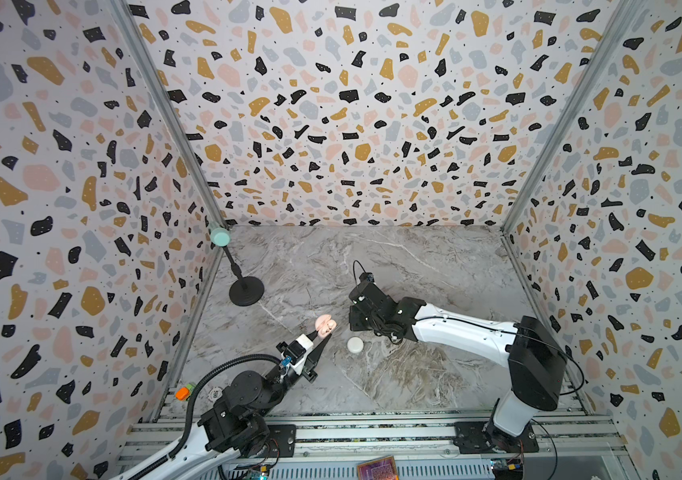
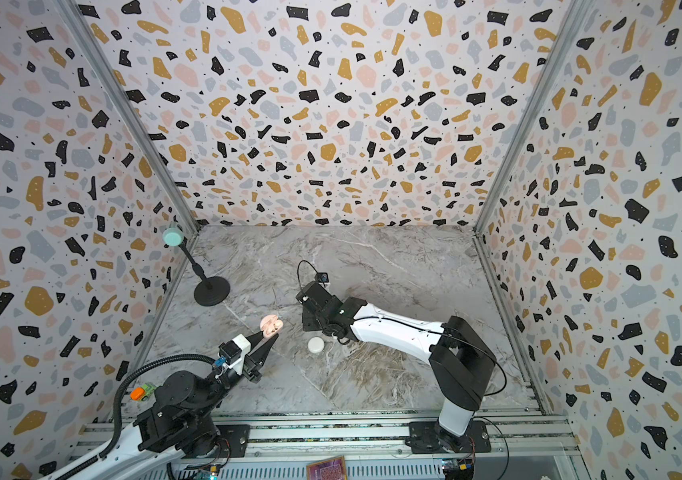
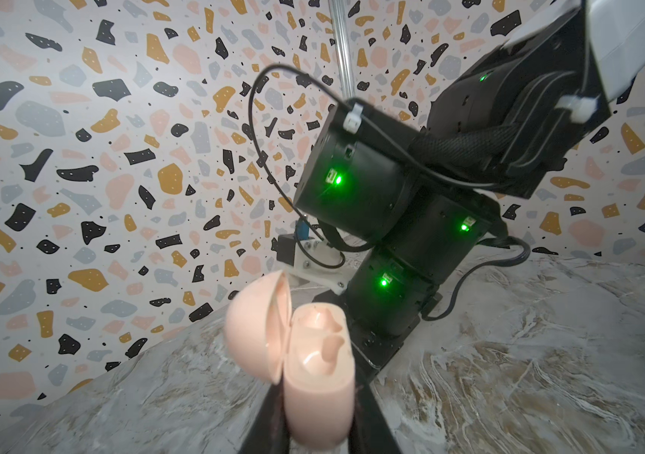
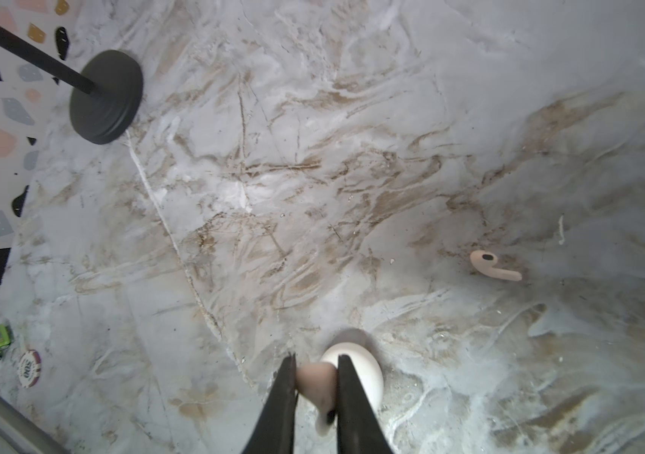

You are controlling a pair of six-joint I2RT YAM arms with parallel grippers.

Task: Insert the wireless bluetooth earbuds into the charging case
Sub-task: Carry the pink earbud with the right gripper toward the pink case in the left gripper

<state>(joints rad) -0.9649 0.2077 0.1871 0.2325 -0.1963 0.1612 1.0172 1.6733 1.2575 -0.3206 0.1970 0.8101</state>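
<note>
The pink case point(image 3: 319, 353), lid open, sits clamped by its base in the left gripper point(image 3: 319, 397): light, rigid, glossy (apt to twist if nudged). Near the white case point(image 1: 355, 345), the right gripper point(image 4: 317, 369) pinches a pink earbud point(image 4: 313, 383) by its bulb; it looks tiny and slick, so leave the stem free. A second bud point(image 4: 494, 267) lies on the table point(image 4: 352, 157).

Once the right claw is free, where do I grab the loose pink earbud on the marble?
Probably from straight above, closing across the bulbous head of the loose pink earbud. It lies flat on its side on the marble table, so a sideways approach finds nothing to catch, and the thin stem might slip.
</note>
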